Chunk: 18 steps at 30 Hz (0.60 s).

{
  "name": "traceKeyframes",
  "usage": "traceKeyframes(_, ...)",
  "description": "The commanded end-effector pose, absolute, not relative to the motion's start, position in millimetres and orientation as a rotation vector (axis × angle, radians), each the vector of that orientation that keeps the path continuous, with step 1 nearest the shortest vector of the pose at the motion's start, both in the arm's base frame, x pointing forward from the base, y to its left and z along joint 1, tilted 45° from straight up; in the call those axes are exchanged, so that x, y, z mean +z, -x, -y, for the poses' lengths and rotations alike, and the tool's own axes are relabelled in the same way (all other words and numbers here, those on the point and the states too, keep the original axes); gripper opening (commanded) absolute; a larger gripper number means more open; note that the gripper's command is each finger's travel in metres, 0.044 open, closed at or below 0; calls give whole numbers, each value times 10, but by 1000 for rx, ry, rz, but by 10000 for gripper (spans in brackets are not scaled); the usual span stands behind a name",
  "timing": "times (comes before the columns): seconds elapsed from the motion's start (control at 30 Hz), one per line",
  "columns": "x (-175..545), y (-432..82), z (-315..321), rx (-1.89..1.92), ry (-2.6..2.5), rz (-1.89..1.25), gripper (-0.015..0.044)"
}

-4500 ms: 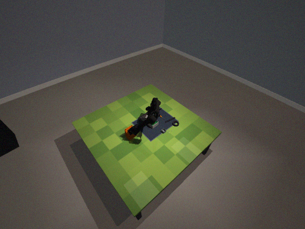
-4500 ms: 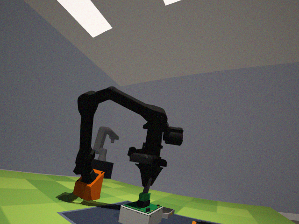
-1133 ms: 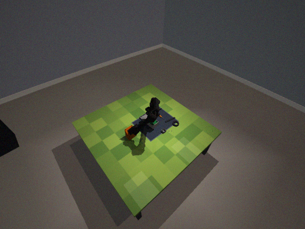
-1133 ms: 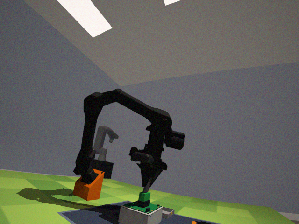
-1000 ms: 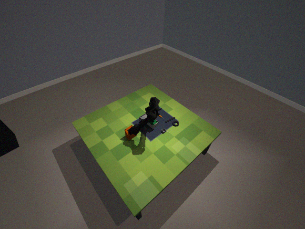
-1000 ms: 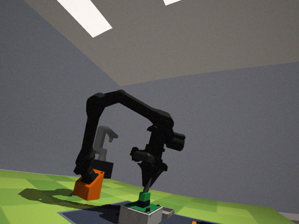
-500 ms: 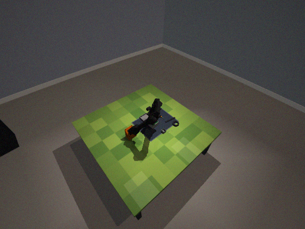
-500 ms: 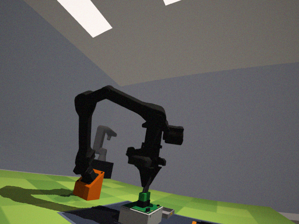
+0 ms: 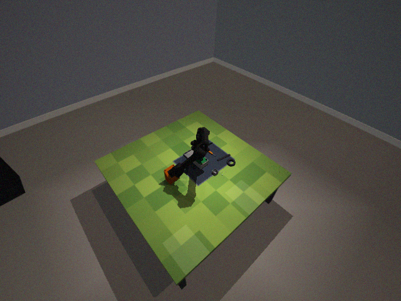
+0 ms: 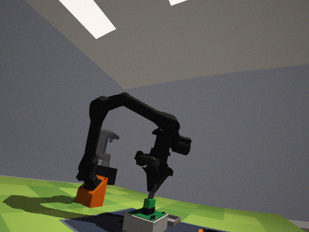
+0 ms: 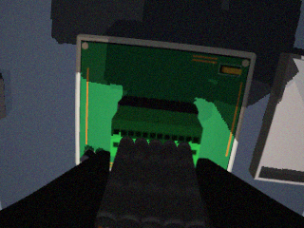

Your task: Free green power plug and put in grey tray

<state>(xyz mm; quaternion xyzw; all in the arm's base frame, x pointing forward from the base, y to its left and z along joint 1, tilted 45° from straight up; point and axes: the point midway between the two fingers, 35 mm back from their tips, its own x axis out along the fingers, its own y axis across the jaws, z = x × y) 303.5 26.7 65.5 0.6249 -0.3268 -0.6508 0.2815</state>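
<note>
The green power plug (image 10: 149,203) (image 11: 157,120) sits in the black socket (image 10: 148,211) on the circuit board (image 10: 161,215) (image 11: 99,109). It looks close to upright; I cannot tell any slight tilt. A flat bundle of dark wires (image 11: 154,190) rises from the plug. My gripper (image 10: 152,190) (image 11: 154,165) is shut on this bundle, just above the plug's green body, with one black finger on each side. The grey tray (image 10: 173,221) (image 11: 285,142) lies beside the board, to the right in the wrist view. No plug shows in its visible part.
The board tops a pale box (image 10: 142,224) on a dark blue mat (image 9: 198,178). A black ring (image 9: 230,165), a dark bar (image 9: 223,157), an orange-handled tool (image 9: 210,152) and a small grey part (image 9: 214,172) lie around. The arm's orange base (image 10: 97,197) stands behind.
</note>
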Motion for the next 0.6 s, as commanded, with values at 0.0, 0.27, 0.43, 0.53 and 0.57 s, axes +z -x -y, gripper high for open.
traceKeyframes(0.0, 774, -3053, -379, -1752, -1738, 795, 0)
traceKeyframes(0.27, 863, -3053, -402, -1787, -1773, 755, 0)
traceKeyframes(0.43, 872, -3053, -412, -1787, -1773, 755, 0)
traceKeyframes(0.53, 781, -3051, -322, -1787, -1773, 756, 0)
traceKeyframes(0.57, 759, -3050, -301, -1786, -1773, 756, 0)
